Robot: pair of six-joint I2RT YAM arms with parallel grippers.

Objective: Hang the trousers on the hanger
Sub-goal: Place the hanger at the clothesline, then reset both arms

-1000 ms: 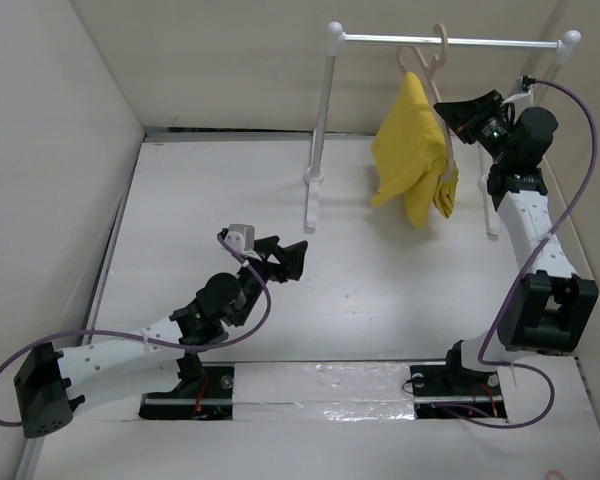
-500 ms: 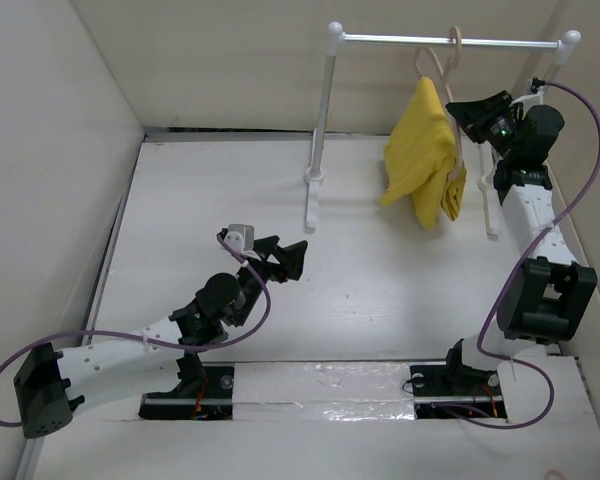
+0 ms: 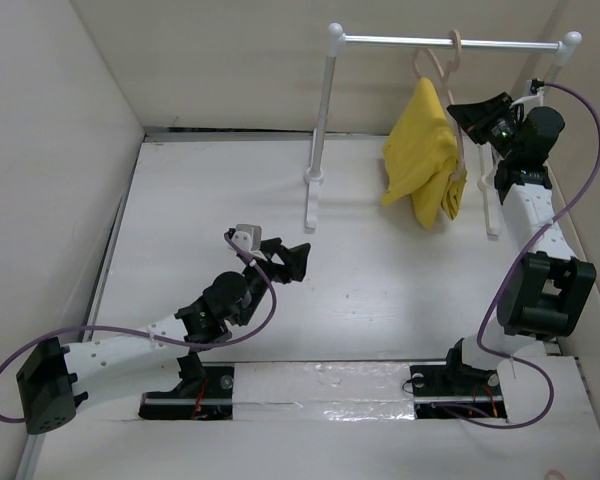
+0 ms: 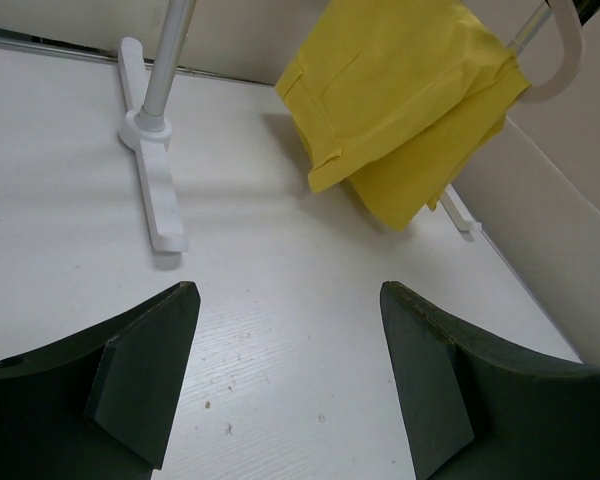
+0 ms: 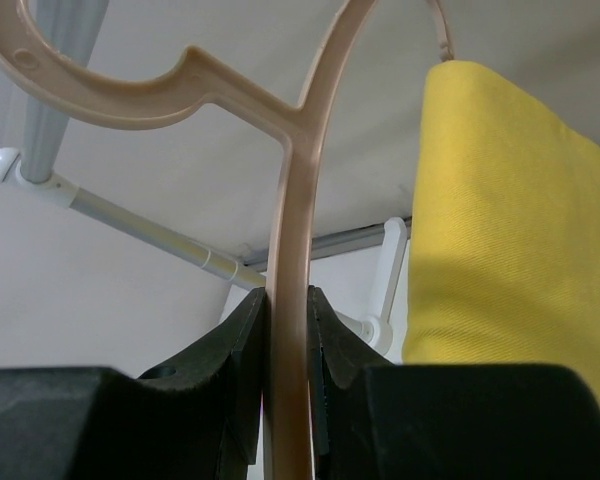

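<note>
Over the slim beige hanger, soft yellow trousers drape folded.

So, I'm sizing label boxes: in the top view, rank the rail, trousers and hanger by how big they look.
1. rail, widest and tallest
2. trousers
3. hanger, thin, partly hidden by the trousers

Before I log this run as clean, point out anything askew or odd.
The hanger sits tilted rather than level, its arm clamped in the right gripper, hook up at the white rail. The trousers drape over it bunched, one fold lower than the other. Nothing looks damaged.
</note>
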